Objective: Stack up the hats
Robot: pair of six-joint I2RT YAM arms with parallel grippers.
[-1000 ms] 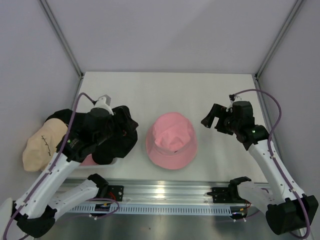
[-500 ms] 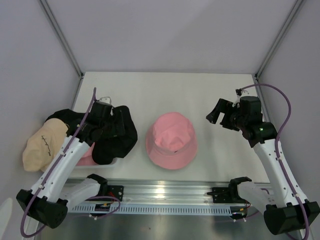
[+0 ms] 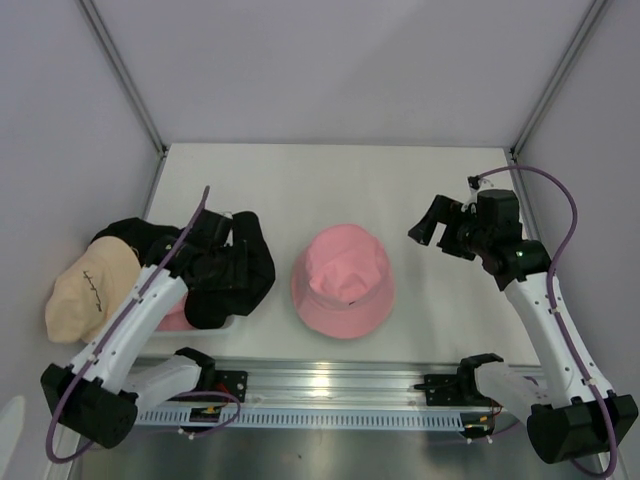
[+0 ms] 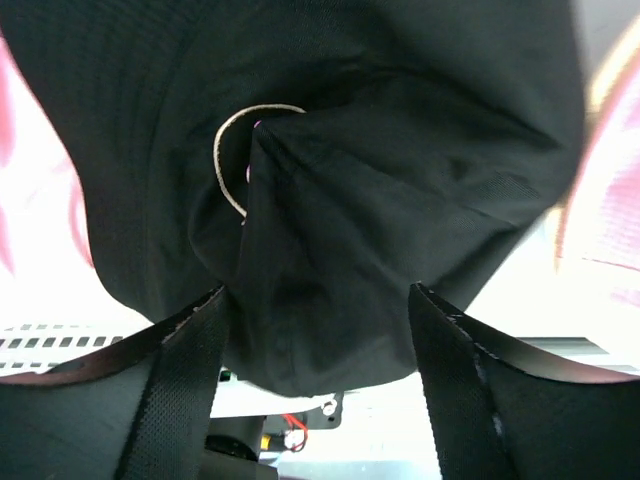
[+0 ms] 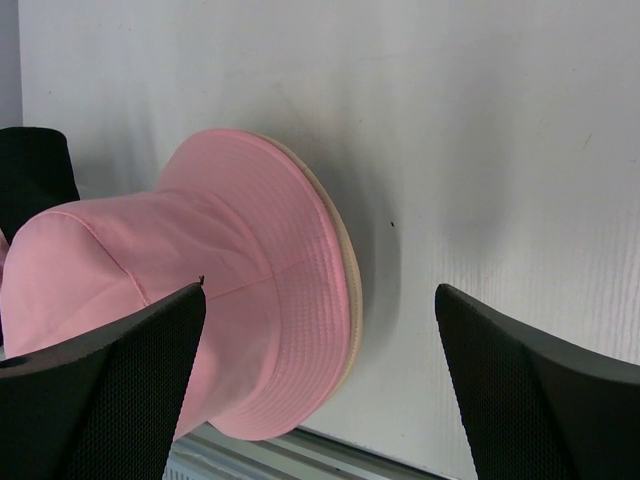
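A pink hat [image 3: 343, 280] sits crown up in the middle of the white table [image 3: 400, 180]. At the left lies a crumpled black hat [image 3: 245, 280], and a cream hat [image 3: 88, 290] with dark script lies further left. My left gripper [image 3: 222, 262] is pressed down into the black hat. In the left wrist view its jaws [image 4: 317, 300] stand apart, straddling a bulge of the black hat [image 4: 400, 150]. My right gripper [image 3: 432, 228] hovers open to the right of the pink hat [image 5: 250, 250], holding nothing.
More pink fabric [image 3: 178, 318] shows under the black hat, and more black fabric [image 3: 125, 235] lies behind the cream hat. A metal rail [image 3: 320, 385] runs along the near edge. Grey walls close in the table on three sides.
My left gripper has sunk lower and nearer onto the black hat, and its jaws have narrowed around the fabric. The right arm rose slightly, then held.
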